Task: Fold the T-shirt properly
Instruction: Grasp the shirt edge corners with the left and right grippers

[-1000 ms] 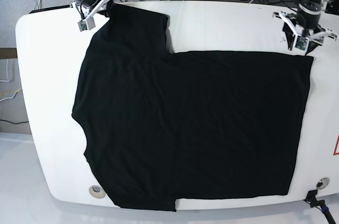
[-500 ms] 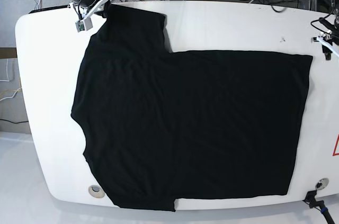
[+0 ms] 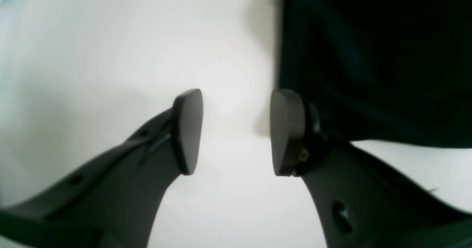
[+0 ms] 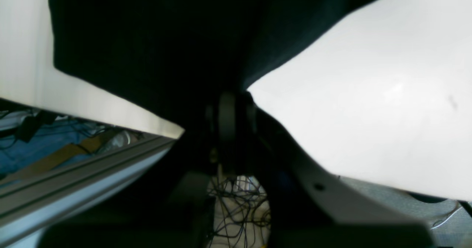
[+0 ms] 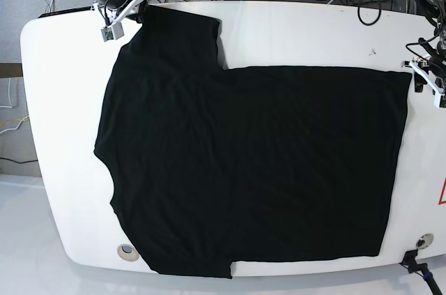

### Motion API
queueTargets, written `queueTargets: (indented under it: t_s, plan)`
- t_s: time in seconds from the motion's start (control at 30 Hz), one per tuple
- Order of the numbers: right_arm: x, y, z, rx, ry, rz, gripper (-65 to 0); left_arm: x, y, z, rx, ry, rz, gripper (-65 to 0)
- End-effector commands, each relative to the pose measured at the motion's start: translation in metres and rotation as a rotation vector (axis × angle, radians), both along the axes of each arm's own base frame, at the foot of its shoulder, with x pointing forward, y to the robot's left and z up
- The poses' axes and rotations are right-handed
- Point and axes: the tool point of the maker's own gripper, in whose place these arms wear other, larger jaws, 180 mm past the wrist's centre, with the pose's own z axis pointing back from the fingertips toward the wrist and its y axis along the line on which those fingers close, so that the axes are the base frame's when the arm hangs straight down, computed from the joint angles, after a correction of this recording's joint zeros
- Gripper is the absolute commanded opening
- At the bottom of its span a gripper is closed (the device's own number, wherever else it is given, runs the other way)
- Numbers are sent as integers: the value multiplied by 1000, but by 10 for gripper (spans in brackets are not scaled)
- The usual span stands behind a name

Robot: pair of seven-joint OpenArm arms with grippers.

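the large plain black soft-fabric t-shirt [image 5: 244,162] lies spread flat on the white rounded table [image 5: 63,100] in the base view, hem toward that view's right, sleeves toward its left, with one sleeve reaching the far left corner of the table. no print shows on the side facing up.

the right gripper [image 5: 129,10] sits at that far sleeve in the base view, but there it is small and its fingers cannot be made out. the right wrist view fills this in: the right gripper [image 4: 230,111] has its jaws pressed together with black fabric bunched between them, the cloth fanning away from the pinch point, and the table edge, a metal rail [image 4: 84,170] and tangled cables [image 4: 239,203] below.

the left gripper [image 5: 426,77] hangs at the right edge of the base view, just beside the far hem corner, partly cut off by the frame. the left wrist view shows what the base view cannot: the left gripper [image 3: 236,130] has its two dark pads [image 3: 188,130] standing moderately apart with only bare white table between them. the shirt's edge lies close by the right-hand pad; that view is soft, so whether the pad touches the cloth is unclear.
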Motion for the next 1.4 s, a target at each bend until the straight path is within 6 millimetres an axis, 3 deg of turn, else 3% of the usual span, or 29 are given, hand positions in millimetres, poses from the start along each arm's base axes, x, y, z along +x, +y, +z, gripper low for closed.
queueTargets:
  t_s: [0.0, 0.17, 0.37, 0.4, 0.63, 1.2, 1.37]
  plan:
    - [5, 0, 8, 4, -38, 5, -639, 9, 6, 18, 30, -31, -37, -368]
    - [6, 1, 9, 6, -43, 7, -638, 10, 0, 21, 26, -24, -86, -381]
    - [8, 2, 12, 7, -53, 14, -641, 11, -10, 21, 3, -11, -131, -471]
    - [8, -1, 9, -2, -45, 1, -650, 17, -16, 22, -43, -16, -175, -440]
    - [10, -2, 10, -5, -52, 1, -650, 25, -10, 11, -182, -11, -121, -417]
    - [8, -3, 10, -13, -52, 6, -650, 14, -26, -20, -397, 25, -91, -434]
    - [8, -2, 11, -6, -54, 5, -650, 8, -34, -31, -413, 64, -91, -525]
